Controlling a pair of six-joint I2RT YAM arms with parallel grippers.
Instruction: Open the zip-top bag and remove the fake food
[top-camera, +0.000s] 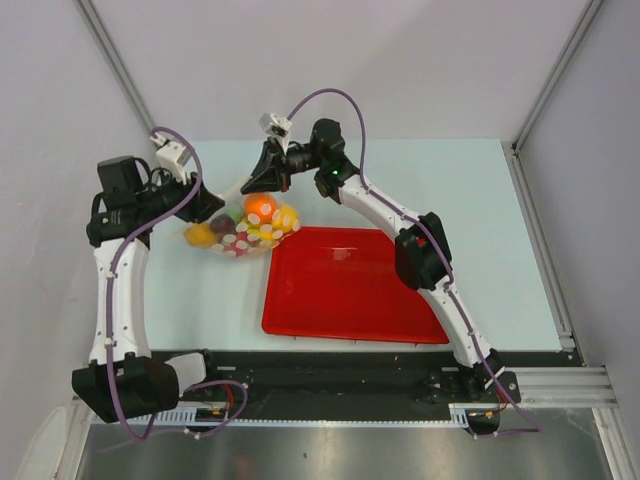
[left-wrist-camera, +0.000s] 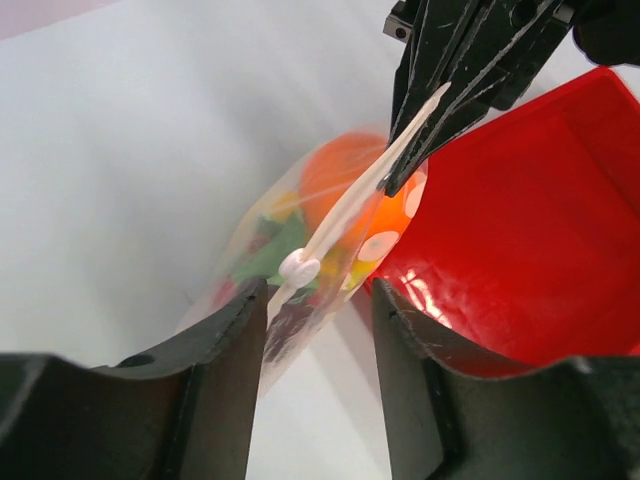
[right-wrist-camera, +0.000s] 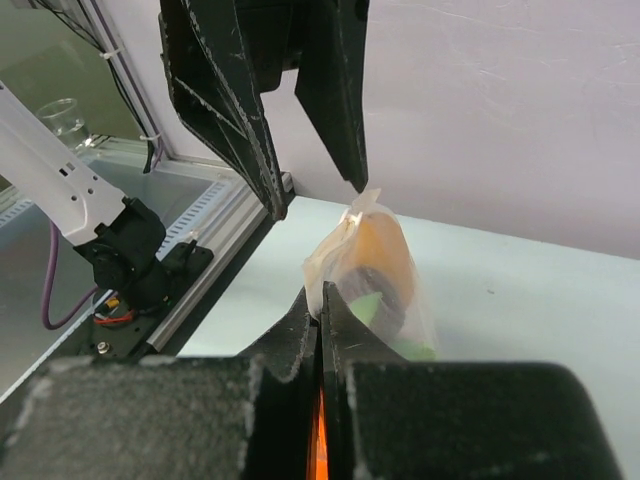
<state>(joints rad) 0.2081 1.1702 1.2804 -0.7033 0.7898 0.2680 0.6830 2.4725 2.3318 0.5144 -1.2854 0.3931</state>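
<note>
the right jaws are pinched shut on the top edge of the zip-top bag (top-camera: 245, 228). in the left wrist view their black tips clamp the pale zip strip (left-wrist-camera: 350, 205) flat, and the right wrist view shows only a thin orange sliver between them. the left jaws stand apart, one on each side of the same strip, with the white slider (left-wrist-camera: 298, 266) in the gap between them; they do not press on it.

the bag is stretched between the two arms over the pale table (top-camera: 470, 200), at the far left corner of the red tray (top-camera: 350, 285), its right end just reaching that corner. whether its underside rests on the table cannot be told.

the fake food (top-camera: 262, 207) is all inside the dotted plastic: an orange nearest the right jaws, a yellow piece (top-camera: 200, 235) at the left end, a dark round one (top-camera: 222, 224) between, and something green (left-wrist-camera: 275, 250) under the strip.
</note>
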